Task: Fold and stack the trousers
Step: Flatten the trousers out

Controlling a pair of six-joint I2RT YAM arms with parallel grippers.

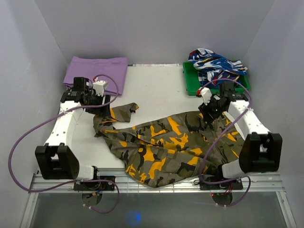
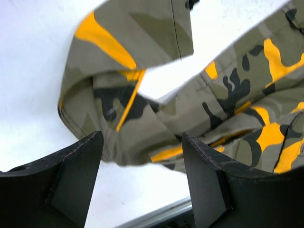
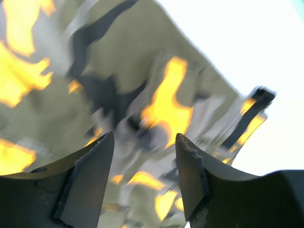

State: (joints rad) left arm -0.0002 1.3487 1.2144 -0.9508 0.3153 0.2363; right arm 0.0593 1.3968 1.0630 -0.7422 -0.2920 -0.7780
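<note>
Counter (image 1: 156, 90): white; I see trousers (image 1: 161, 147) crumpled across it.
Walls (image 1: 152, 28): plain pale grey.
Left end effector (image 2: 142, 142): spread, holding nothing.
Right end effector (image 3: 145, 142): spread, holding nothing.

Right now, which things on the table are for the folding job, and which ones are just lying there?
For the job:
- the camouflage trousers, lying crumpled and not yet folded
- the left gripper, open over the trousers
- the right gripper, open over the trousers

Just lying about:
- the purple cloth, far left corner
- the blue, white and red garment
- the green tray under that garment
</note>
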